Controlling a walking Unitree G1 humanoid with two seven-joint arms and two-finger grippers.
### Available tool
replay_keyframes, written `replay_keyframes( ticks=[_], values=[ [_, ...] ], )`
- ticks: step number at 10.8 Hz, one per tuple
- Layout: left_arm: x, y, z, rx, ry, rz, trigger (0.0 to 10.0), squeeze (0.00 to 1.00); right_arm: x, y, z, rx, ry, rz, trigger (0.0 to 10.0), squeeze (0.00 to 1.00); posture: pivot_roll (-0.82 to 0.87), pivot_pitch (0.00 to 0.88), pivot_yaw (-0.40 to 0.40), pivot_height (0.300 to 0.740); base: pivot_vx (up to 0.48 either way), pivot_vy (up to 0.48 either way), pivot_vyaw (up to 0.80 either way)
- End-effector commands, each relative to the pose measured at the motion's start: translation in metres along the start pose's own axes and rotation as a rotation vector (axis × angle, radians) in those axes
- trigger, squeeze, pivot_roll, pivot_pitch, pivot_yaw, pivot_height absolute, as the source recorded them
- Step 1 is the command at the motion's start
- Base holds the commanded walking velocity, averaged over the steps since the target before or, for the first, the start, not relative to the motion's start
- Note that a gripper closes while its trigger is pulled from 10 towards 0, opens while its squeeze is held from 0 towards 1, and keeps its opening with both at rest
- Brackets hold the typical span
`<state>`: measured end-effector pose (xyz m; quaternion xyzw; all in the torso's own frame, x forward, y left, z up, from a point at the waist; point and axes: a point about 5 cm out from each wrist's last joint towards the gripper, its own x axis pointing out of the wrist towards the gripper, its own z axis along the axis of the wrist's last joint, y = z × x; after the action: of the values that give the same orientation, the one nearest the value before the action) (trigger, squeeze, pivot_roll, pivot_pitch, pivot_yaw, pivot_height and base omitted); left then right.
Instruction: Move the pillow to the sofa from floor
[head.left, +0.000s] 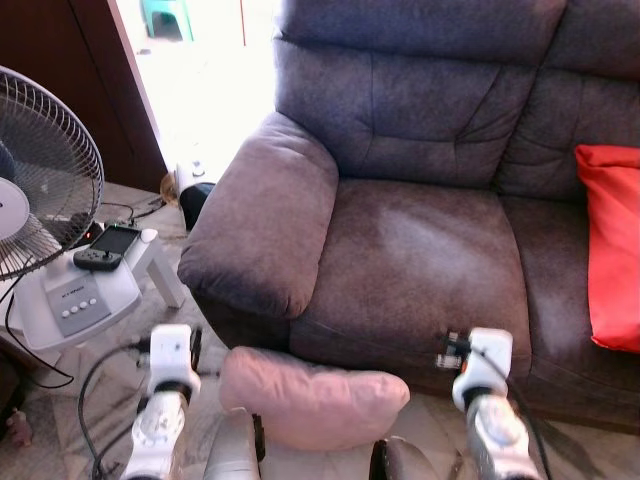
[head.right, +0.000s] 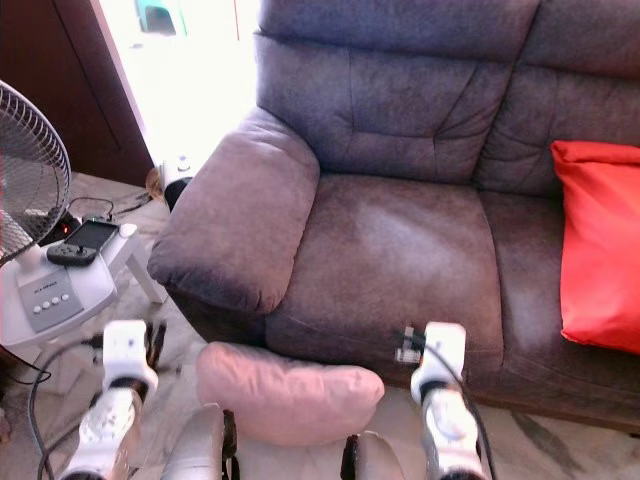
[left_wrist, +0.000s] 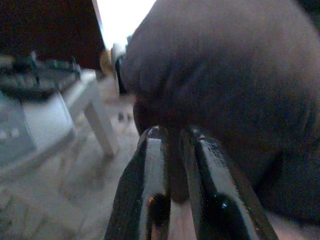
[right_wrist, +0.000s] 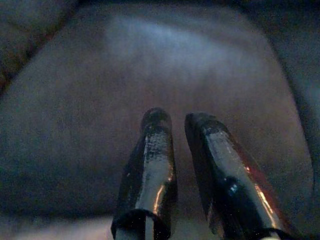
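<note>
Both pincers are nearly together, gripping nothing: the left pincer (left_wrist: 172, 137) faces the sofa's armrest (head.left: 262, 215), the right pincer (right_wrist: 175, 122) its seat cushion (head.left: 420, 265). Between the arms, the pink pillow (head.left: 310, 400) lies on the floor against the sofa (head.left: 420, 120) front. A red cushion (head.left: 612, 245) rests on the seat.

a red cushion (head.left: 610, 245) is lying at right; a fan (head.left: 40, 190) is standing beside a handheld device (head.left: 108, 246).

The pillow (head.left: 312, 396) lies between the two grippers, before the sofa (head.left: 420, 250). A fan (head.left: 40, 175) stands beyond the left gripper (left_wrist: 172, 137). A cushion (head.left: 610, 245) sits on the sofa past the right gripper (right_wrist: 175, 122).
</note>
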<state>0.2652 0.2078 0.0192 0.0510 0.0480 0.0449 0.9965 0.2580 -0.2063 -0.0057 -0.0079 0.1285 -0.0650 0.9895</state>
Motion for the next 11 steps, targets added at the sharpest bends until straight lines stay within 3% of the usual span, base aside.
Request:
replay_keyframes(
  ticks=[1, 6, 11],
  values=[
    [-0.002, -0.002, 0.001, 0.014, -0.014, -0.008, 10.0, 0.0, -0.003, 0.004, -0.003, -0.007, 0.0, 0.004, 10.0, 0.0, 0.03, 0.08, -0.034, 0.627, 0.0, 0.0, 0.0],
    [0.015, -0.009, 0.025, -0.011, -0.084, -0.035, 10.0, 0.0, 0.002, 0.015, 0.009, -0.015, -0.051, 0.039, 10.0, 0.0, 0.02, 0.061, -0.031, 0.529, 0.0, 0.0, 0.0],
    [0.022, -0.012, 0.04, -0.011, -0.124, -0.051, 10.0, 0.0, 0.006, 0.017, 0.013, -0.005, -0.054, 0.048, 10.0, 0.0, 0.03, 0.064, -0.03, 0.529, 0.0, 0.0, 0.0]
  ],
)
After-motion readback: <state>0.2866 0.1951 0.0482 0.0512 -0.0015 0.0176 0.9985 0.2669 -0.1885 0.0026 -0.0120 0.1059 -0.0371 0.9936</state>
